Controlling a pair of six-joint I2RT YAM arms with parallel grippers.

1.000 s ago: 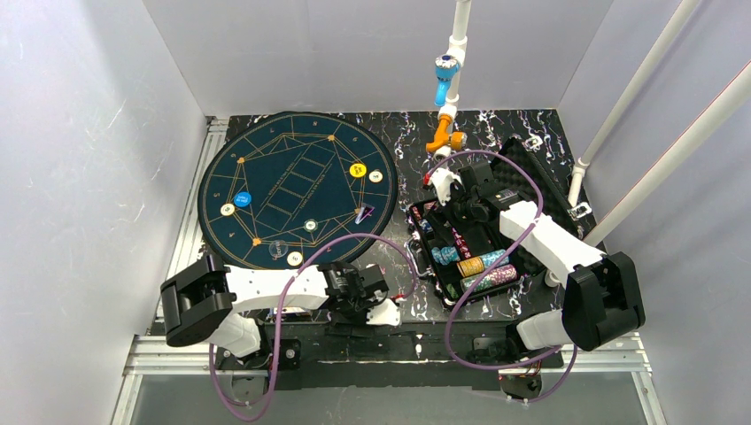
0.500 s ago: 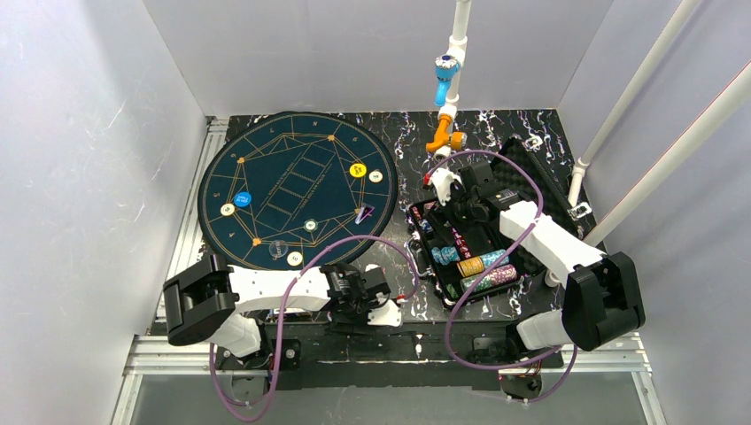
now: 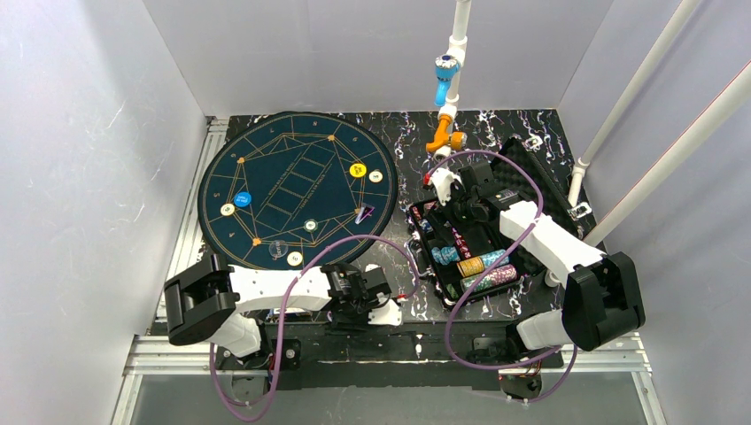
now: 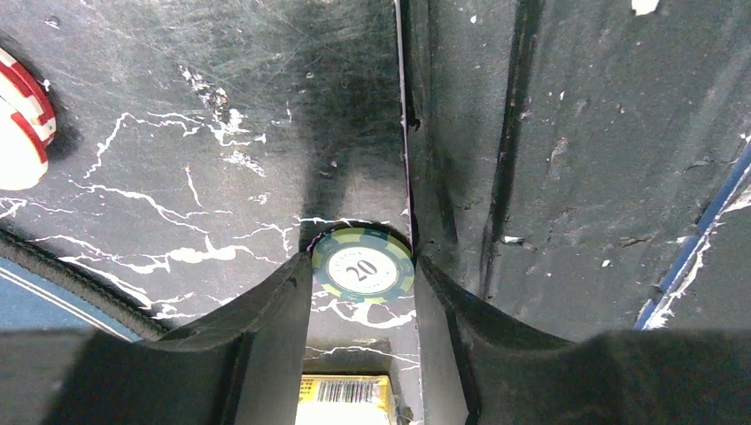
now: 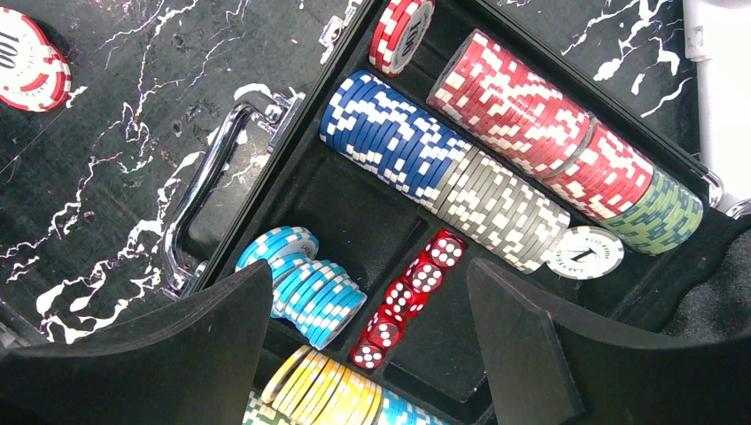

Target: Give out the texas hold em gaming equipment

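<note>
- Black tabletop (image 3: 496, 133) with white marbling, scuffed; pale plain walls on three sides, white pipes at 1 to 3 o'clock in the top view.
- Round dark mat (image 3: 266, 150) takes up the 10 to 11 o'clock part of the table. Open black case (image 3: 536, 168) is at 3 o'clock.
- Key relation: green-edged chip (image 4: 362, 265) marked 20 lies flat, face up, dead ahead at 12 o'clock of the left gripper (image 3: 388, 312), right between its fingertips.
- It's a disc, so there's no long axis to line up. Only the thin rim is available for a pinch.
- Left fingers (image 4: 266, 336) flank the chip, close against its rim at 9 and 3 o'clock. Can't tell if they're actually clamping it.
- A straight seam in the tabletop runs toward 12 o'clock, touching the chip's 3 o'clock edge. My read: that finger could catch on it.
- The left arm is clearly the nearer one, with the chip near the table's 6 o'clock edge, just beside the mat.
- Right gripper (image 5: 367, 270) is well apart, at 1 o'clock from the left one. Its jaws are spread wide and empty over the case.
- Below it: red stacks (image 5: 522, 115), blue stack (image 5: 390, 133), red dice (image 5: 412, 297).
- A small stack of red-and-white chips (image 5: 27, 62) sits on the table outside the case.
- On the mat already: yellow chip (image 3: 358, 170), blue chip (image 3: 243, 199), and a few pale ones.
- Next move as I judge it: lift and carry the chip toward 10 o'clock onto the mat.
</note>
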